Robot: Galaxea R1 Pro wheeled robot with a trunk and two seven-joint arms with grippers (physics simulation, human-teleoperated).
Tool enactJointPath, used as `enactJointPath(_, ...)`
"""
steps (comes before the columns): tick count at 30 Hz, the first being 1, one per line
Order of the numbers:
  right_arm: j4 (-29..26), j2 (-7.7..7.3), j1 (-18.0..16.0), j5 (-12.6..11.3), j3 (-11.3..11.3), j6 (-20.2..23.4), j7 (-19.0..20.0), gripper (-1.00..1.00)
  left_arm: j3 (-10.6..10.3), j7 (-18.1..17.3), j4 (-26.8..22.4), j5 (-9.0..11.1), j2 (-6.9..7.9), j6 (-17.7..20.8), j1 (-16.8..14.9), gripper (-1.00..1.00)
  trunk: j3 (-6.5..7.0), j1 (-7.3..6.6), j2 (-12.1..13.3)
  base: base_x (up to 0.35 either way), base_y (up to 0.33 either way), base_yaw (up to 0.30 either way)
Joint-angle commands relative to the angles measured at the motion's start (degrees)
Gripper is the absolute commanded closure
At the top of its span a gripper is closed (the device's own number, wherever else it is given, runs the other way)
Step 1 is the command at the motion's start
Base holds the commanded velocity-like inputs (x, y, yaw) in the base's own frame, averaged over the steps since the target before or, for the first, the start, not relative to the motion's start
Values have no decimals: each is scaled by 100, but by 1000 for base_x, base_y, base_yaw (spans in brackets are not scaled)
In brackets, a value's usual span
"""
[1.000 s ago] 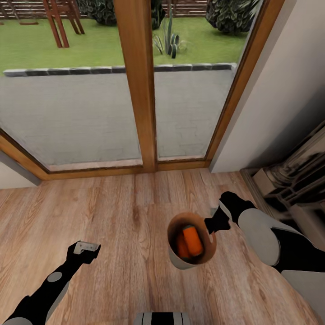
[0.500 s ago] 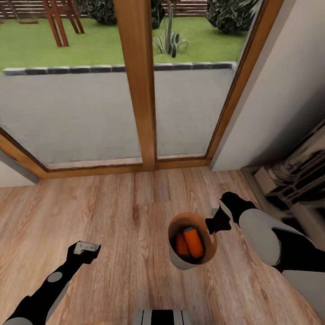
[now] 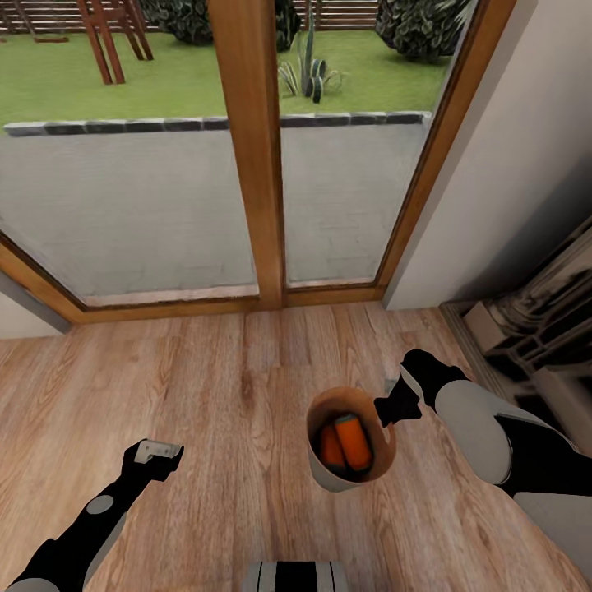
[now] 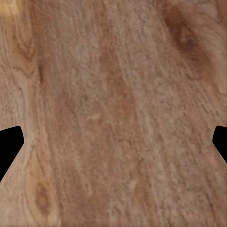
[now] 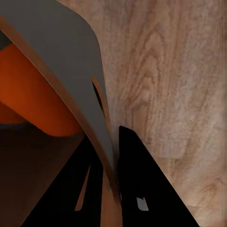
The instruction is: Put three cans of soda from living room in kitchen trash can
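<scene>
Right gripper (image 3: 393, 409) is pinching the rim of the trash can (image 3: 329, 473), one finger inside and one outside. In the right wrist view, the two dark fingers (image 5: 137, 189) squeeze the thin grey wall of the trash can (image 5: 61, 52) between them, close to its slot handle (image 5: 98, 97).

Inside the bucket lie two orange soda cans (image 3: 349, 440), side by side and tipped over. One has a dark, silvery top facing up. An orange soda can (image 5: 33, 94) also shows big and close past the rim in the right wrist view. I see no blue can in there.

Left gripper (image 3: 156, 455) hangs low over the wood floor (image 3: 214, 395), well apart from the bucket. Its fingers are spread wide with nothing between them. In the left wrist view the dark fingertips (image 4: 9, 142) sit at the two edges, with only wood floor (image 4: 113, 113) in the middle.

Ahead are the wood-framed glass doors (image 3: 251, 156), with grey paving and green grass outside. A white wall (image 3: 493, 181) stands on the right.
</scene>
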Motion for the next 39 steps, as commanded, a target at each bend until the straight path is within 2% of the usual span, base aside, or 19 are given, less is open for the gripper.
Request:
enactJointPath(1, 4, 1, -1, -189, -98, 28, 26, 100, 0, -2, 0, 1, 0, -1, 0, -100, 0, 0, 0, 0, 0, 0)
enactJointPath(8, 1, 1, 7, -189, -103, 28, 25, 100, 0, -2, 5, -8, 0, -1, 0, -100, -125, 153, -281, 0, 0, 0)
enactJointPath(11, -4, 1, 7, -187, -101, 28, 24, 100, 0, -4, 3, -7, 0, -1, 0, -100, -125, 153, -281, 0, 0, 0)
enactJointPath(20, -5, 2, 6, -181, -97, 28, 24, 100, 0, -5, 6, -10, 0, -1, 0, -100, -287, 351, -642, 0, 0, 0)
enactJointPath(25, -5, 1, 7, -180, -97, 28, 21, 100, -1, -9, 7, -10, 0, -1, 0, -100, -287, 351, -642, 0, 0, 0)
enactJointPath(31, -13, 1, 7, -180, -83, 28, 21, 100, 0, -13, 9, -10, 0, -1, 0, -100, -395, 483, -882, 0, 0, 0)
enactJointPath(37, -25, 1, 5, -180, -72, 28, 19, 100, 0, -13, 9, -10, 0, -1, 0, -100, -395, 483, -882, 0, 0, 0)
enactJointPath(39, -28, 1, 5, -180, -72, 28, 19, 100, 0, -13, 9, -10, 0, -1, 0, -100, -431, 527, -963, 0, 0, 0)
